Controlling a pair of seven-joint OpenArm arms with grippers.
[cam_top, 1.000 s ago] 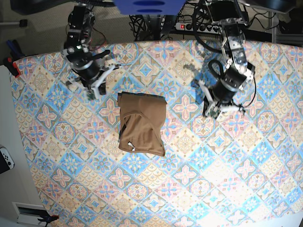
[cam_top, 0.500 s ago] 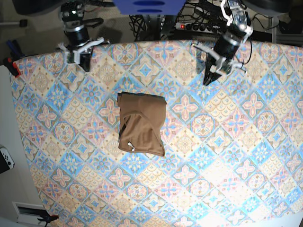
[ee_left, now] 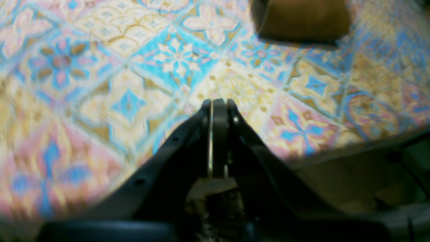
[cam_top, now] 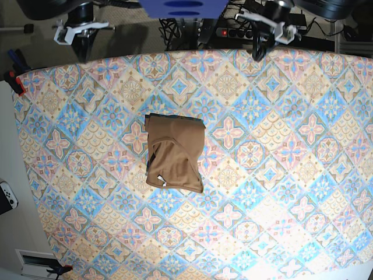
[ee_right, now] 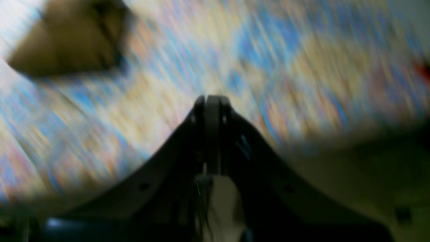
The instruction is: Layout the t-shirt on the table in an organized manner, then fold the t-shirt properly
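Near the middle of the desk, a little toward my right arm's side, I see the t-shirt lying as a compact brown bundle, already doubled over on itself, with a small white tag showing at its near lower edge. Its long axis runs from the far edge of the desk toward the near edge, slightly skewed. Both arms are still drawing back at the far edge, well apart from the cloth: the right end effector is at the far corner on the base view's left, the left end effector at the far edge on that view's right. From either one the shirt lies forward and inward, toward the desk's centre. I judge the right arm marginally nearer, though the difference is small. Through the left wrist camera I see the left end effector clenched, its tips pressed together with nothing between them, and the shirt at the top of the view, ahead and off to one side. The right wrist picture is badly smeared, yet the right end effector also reads as clenched and empty, with the shirt a brown blur in the upper left. To my eye the fold looks done or nearly so; any further tidying would mean reaching back in across bare patterned cloth from both sides.
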